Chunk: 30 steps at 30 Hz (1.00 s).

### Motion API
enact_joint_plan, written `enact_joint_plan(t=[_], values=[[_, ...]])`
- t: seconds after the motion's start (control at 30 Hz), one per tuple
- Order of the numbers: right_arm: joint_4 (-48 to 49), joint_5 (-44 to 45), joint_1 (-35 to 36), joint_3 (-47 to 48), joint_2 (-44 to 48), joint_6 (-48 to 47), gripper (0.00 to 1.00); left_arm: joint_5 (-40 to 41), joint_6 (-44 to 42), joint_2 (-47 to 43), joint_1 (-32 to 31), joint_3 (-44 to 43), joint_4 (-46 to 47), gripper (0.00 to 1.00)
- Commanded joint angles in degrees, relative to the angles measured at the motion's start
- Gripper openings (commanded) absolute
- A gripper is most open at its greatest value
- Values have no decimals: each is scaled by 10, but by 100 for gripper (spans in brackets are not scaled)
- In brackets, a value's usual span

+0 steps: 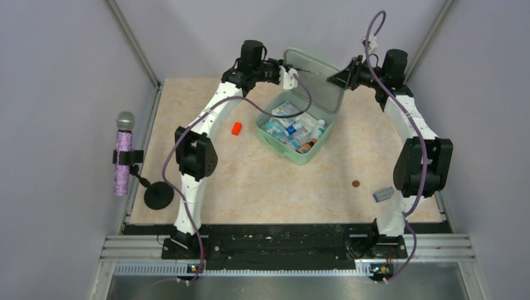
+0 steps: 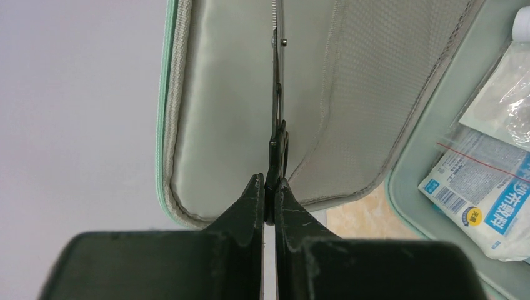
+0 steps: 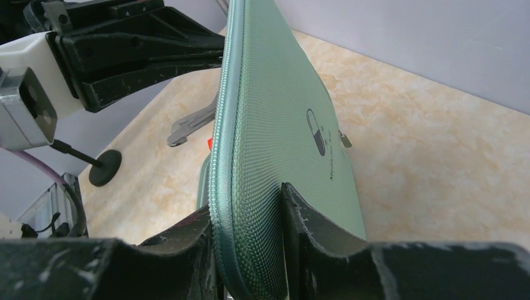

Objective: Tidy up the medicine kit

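The medicine kit (image 1: 299, 157) sits on the table (image 1: 250, 187), out in the middle and far from the arm bases. It is open, and its lid (image 1: 315, 81) stands up at the back of the box. Inside the kit lie white and blue packets (image 2: 481, 200) and some little bottles (image 1: 309, 134). The left gripper (image 2: 270, 187) is at the left edge of the lid, and its two fingers are pinched tight on a thin metal tool with black handles. The right gripper (image 3: 249, 203) is at the other edge of the lid, with one finger on each side of the rim, squeezing the lid. The outside of the lid has a small pill logo (image 3: 317, 132). A little orange block (image 1: 236, 128) lies just beside the kit on the left arm's side. A brown coin (image 1: 355, 184) and a small blue-grey packet (image 1: 383, 194) lie nearer the right arm's base, well apart from the kit. A microphone (image 1: 124, 156) stands at the table's left edge.
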<state>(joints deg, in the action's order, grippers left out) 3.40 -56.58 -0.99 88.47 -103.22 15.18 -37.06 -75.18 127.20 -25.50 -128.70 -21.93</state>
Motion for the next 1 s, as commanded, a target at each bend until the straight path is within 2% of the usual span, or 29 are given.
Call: enact_joint_plan(t=[0.0,0.17,0.27,0.47,0.63,0.77,0.87,0.97], values=[[16,-19,24,4,45,-19,31,-36,-43,24,2,-57,-27,0],[-1,-18,25,4,50,-38,31,-47,-59,41,1,-72,-42,0],[-4,-15,25,2,50,-40,31,-46,-18,46,0,-71,-17,0],[-7,-9,25,4,51,-41,32,-30,61,32,0,-30,103,23],[-8,-5,25,6,45,-34,32,-22,89,18,1,-22,138,33],[-3,2,26,8,37,-25,32,-20,95,-2,2,-8,155,35],[-6,8,27,15,32,-28,32,-8,153,-32,2,23,211,36],[-32,7,29,28,28,-69,27,10,255,-69,2,41,260,38]])
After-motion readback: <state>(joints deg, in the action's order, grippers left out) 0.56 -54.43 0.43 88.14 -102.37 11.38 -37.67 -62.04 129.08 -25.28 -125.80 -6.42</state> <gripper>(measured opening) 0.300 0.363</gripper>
